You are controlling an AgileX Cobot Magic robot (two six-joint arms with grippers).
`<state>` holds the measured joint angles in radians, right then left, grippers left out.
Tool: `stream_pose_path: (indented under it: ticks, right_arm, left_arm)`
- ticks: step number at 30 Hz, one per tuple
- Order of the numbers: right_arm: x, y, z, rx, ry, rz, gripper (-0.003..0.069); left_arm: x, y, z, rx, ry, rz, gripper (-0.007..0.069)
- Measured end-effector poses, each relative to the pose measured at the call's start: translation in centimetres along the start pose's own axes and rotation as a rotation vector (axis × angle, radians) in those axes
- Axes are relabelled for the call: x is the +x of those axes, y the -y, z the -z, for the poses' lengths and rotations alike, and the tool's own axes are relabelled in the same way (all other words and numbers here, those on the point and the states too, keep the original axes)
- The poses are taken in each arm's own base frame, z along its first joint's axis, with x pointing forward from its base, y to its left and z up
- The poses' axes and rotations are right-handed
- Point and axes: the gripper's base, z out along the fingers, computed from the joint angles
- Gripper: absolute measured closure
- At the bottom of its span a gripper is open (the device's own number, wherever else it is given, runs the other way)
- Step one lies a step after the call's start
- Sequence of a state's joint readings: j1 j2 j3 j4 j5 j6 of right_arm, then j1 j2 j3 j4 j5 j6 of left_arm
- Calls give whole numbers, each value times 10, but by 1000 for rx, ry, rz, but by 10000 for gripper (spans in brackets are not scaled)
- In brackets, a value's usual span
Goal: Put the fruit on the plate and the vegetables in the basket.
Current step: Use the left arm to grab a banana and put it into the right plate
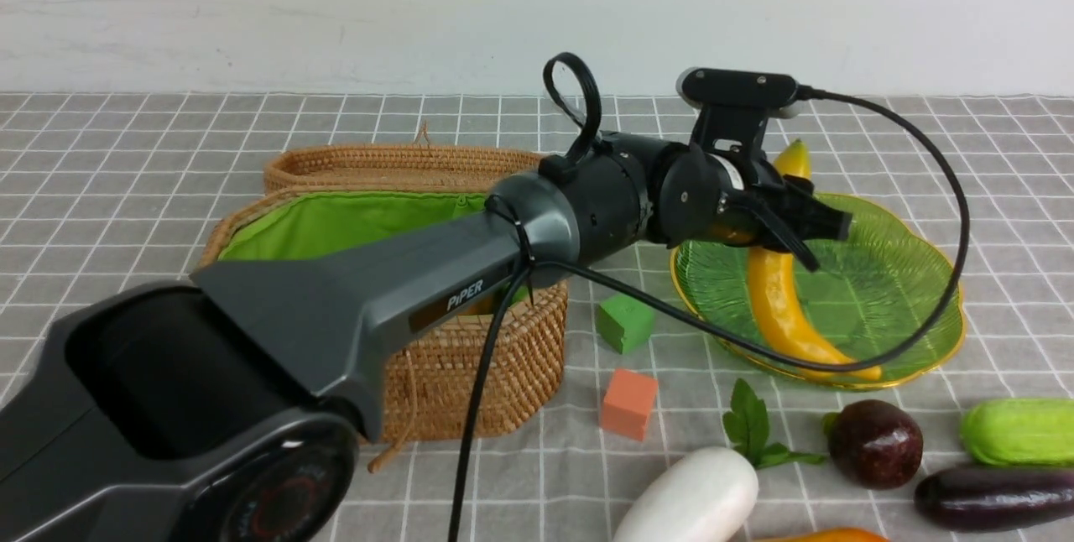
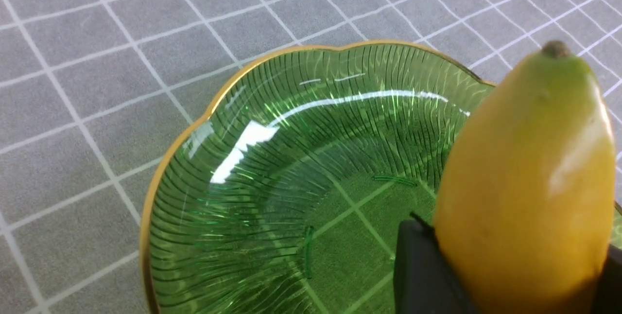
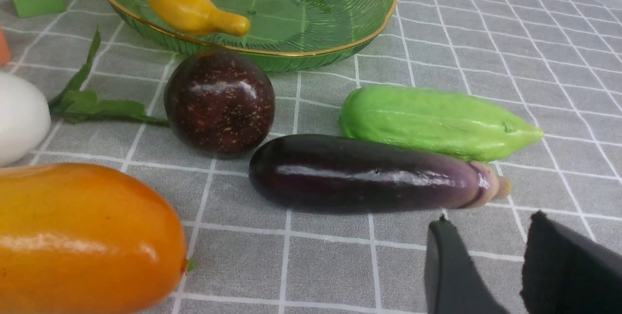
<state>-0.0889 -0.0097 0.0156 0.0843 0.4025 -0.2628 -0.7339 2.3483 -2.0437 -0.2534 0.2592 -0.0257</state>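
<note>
My left gripper (image 1: 805, 227) is shut on the upper part of the yellow banana (image 1: 776, 299), holding it tilted over the green gold-rimmed plate (image 1: 923, 273). The banana's lower tip sits at the plate's near rim. In the left wrist view the banana (image 2: 525, 183) fills the jaws above the plate (image 2: 272, 183). My right gripper (image 3: 491, 224) is open and empty, just short of the purple eggplant (image 3: 364, 173). Near it lie the green gourd (image 3: 432, 119), maroon fruit (image 3: 218, 102), mango (image 3: 82, 236) and white radish (image 3: 19, 114). The lined basket (image 1: 470, 357) stands open at the left.
A green cube (image 1: 625, 321) and an orange cube (image 1: 628, 403) lie between the basket and the plate. My left arm reaches across the basket toward the plate. Its cable (image 1: 948, 190) loops over the plate's right side.
</note>
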Motion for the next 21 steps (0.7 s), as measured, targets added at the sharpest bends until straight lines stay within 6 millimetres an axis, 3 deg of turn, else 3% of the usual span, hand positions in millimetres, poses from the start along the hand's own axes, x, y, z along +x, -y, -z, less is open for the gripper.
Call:
stream_pose_path:
  ticks: [18,21]
  right_arm:
    - [0,0,0,0,0,-1,418]
    - [0,0,0,0,0,-1,418]
  left_arm:
    - [9,-3,-8,-6,-9,1,322]
    - [9,-3,-8,-6,-9,1,295]
